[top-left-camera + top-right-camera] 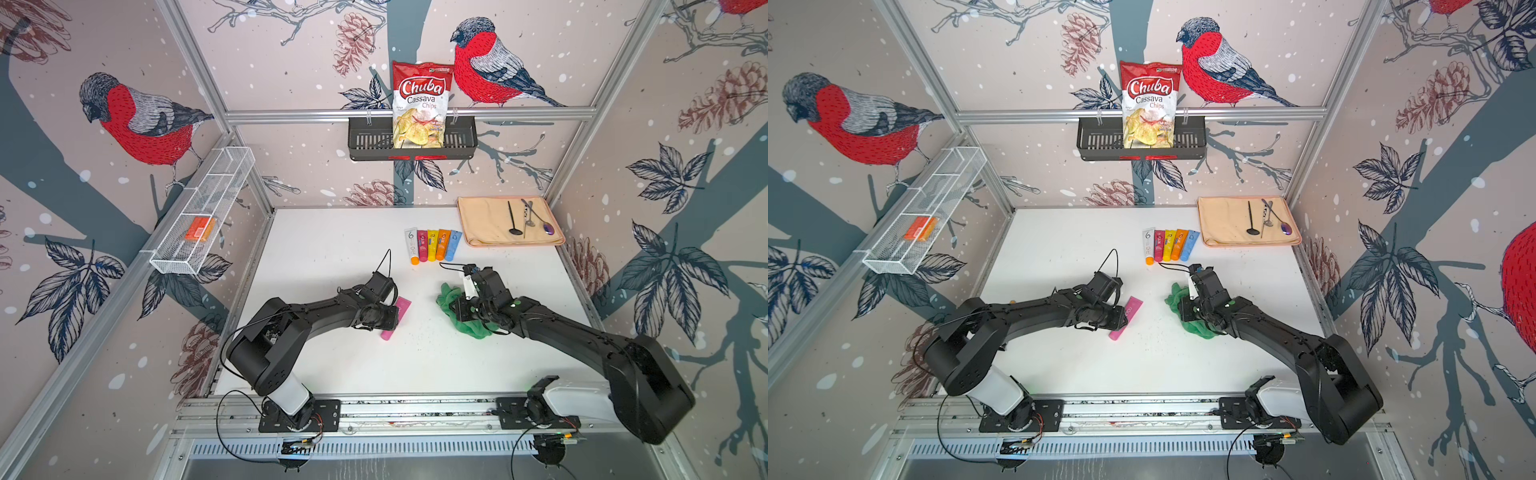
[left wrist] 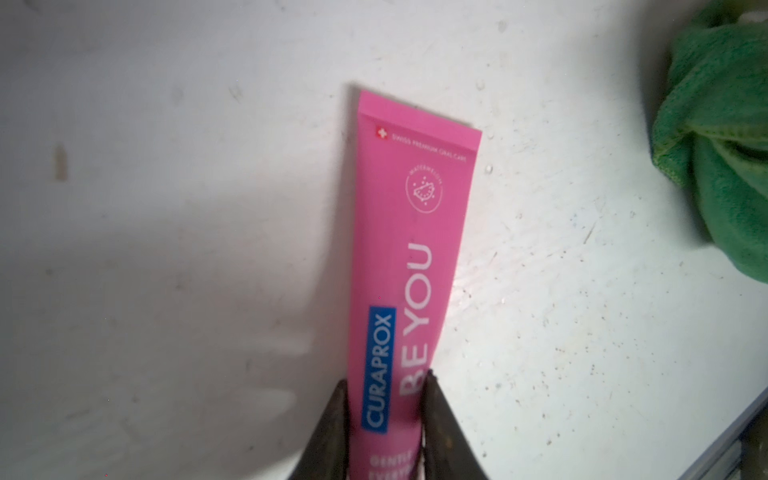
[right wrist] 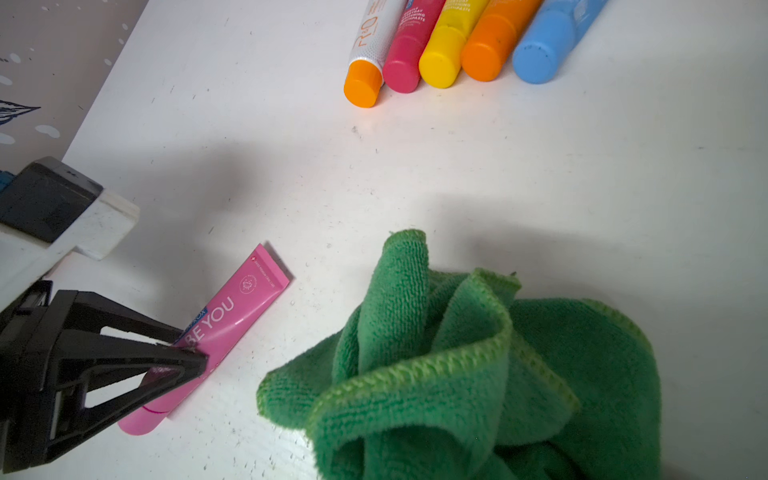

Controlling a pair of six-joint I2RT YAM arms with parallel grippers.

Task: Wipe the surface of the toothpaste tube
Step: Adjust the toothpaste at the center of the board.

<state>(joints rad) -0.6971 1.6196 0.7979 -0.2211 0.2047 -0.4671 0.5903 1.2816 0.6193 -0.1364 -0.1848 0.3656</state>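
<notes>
**Pink tube pinched on the left, green cloth bunched on the right**

On the left wall hangs a white wire basket (image 1: pixel 187 249) with a small orange box (image 1: pixel 200 229) in it. The left gripper (image 2: pixel 386 376) reaches in over the white table (image 1: pixel 332 249). Its jaws are drawn in narrow against the two long sides of the pink toothpaste tube (image 2: pixel 415 232), gripping it partway along the printed face. The tube lies flat on the table left of centre. Its flat crimped end points away from the arm, toward the back of the table, and its cap end points toward the front edge.

On the back wall hangs a black basket (image 1: pixel 365 141) with a bag of cassava chips (image 1: pixel 420 104) standing in it. Below that, five tubes (image 1: pixel 432 245) lie side by side on the table, touching, caps toward the front: white with an orange cap, red, yellow, orange, blue.

Right of the pink tube and apart from it sits a green cloth (image 3: pixel 457 374), gathered into folds. The right gripper (image 1: pixel 455 309) is over it with its jaws closed tight on the bunched fabric, and its fingertips are hidden in the folds.

In the far right corner lies a folded beige cloth (image 1: pixel 486 220) with a black spoon (image 1: pixel 513 220) and other cutlery on it.
</notes>
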